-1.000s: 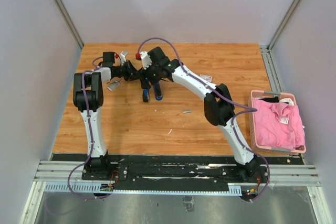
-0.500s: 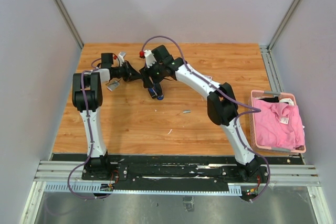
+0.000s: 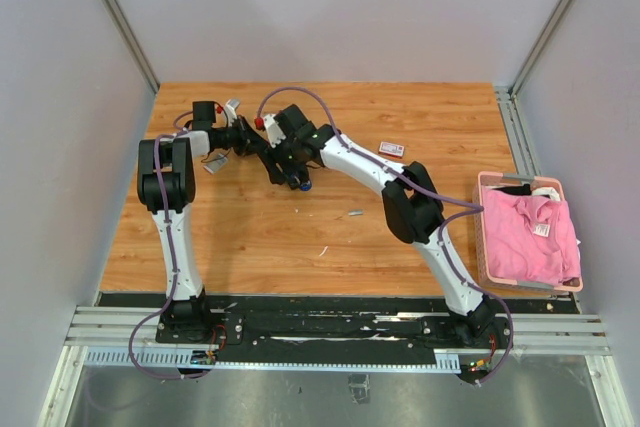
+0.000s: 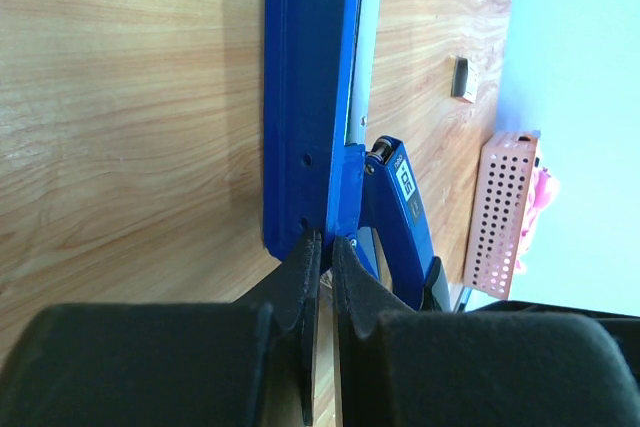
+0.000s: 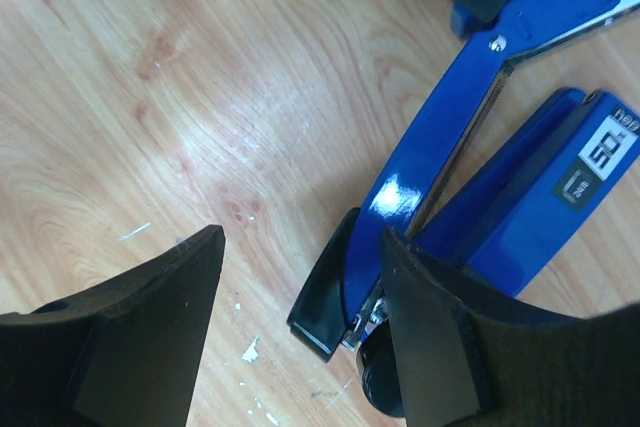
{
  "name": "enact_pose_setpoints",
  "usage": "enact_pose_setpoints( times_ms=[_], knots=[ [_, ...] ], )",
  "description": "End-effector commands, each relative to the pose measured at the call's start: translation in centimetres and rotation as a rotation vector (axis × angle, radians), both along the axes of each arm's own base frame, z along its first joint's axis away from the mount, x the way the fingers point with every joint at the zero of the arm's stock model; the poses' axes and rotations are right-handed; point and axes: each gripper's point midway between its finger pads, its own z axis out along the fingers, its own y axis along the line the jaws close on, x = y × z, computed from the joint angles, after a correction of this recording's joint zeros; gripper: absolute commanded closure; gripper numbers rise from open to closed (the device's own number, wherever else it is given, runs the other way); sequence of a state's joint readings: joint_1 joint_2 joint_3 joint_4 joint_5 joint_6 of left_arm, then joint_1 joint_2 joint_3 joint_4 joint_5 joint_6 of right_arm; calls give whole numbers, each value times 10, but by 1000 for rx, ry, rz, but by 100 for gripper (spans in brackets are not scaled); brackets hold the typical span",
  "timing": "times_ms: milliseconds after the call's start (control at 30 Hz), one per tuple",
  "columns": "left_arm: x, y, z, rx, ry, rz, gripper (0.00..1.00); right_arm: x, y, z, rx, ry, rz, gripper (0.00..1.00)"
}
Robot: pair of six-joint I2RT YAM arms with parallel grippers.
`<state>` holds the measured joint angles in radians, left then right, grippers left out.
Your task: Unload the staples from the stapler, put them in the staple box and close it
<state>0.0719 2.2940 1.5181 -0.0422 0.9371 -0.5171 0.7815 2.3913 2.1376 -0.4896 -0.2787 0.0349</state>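
The blue stapler [image 4: 305, 97] lies swung open on the wooden table, its two arms splayed apart. My left gripper [image 4: 325, 244] is shut on its rear hinge end. In the right wrist view the stapler [image 5: 520, 197] shows a black-capped front tip between my right gripper's [image 5: 300, 277] open fingers, close against the right finger [image 5: 430, 327] and apart from the left one. From above, the left gripper [image 3: 252, 140] and right gripper [image 3: 290, 169] meet over the stapler [image 3: 301, 184], which is mostly hidden. A short silvery strip of staples [image 3: 354, 213] lies on the table to the right.
A small flat white box with red marking [image 3: 391, 148] lies on the wood behind the right forearm. A pink perforated basket [image 3: 487, 247] with pink cloth stands past the table's right edge. White flecks dot the wood near the stapler tip.
My right gripper has moved back toward me, over the stapler's front. The stapler's arms have shifted under it. The white box is now uncovered.
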Motion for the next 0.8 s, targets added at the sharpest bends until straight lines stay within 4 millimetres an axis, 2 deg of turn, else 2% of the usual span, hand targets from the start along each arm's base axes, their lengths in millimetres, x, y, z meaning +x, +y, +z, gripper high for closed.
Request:
enact_pose_setpoints(
  times_ms=[0, 133, 333, 467, 767],
  knots=[
    [-14, 26, -55, 113, 127, 85, 98, -7, -10, -33, -103, 6, -35, 35],
    [-15, 27, -55, 116, 130, 86, 98, -4, -10, -31, -108, -11, -38, 35],
    [-15, 27, -57, 125, 132, 88, 99, 3, -9, -16, -106, -59, -50, 35],
    [-15, 28, -58, 128, 134, 91, 98, 12, -18, -12, -151, -115, -82, 34],
    [-15, 28, -58, 133, 133, 92, 99, -3, -22, -43, -211, -73, -55, 34]
  ],
)
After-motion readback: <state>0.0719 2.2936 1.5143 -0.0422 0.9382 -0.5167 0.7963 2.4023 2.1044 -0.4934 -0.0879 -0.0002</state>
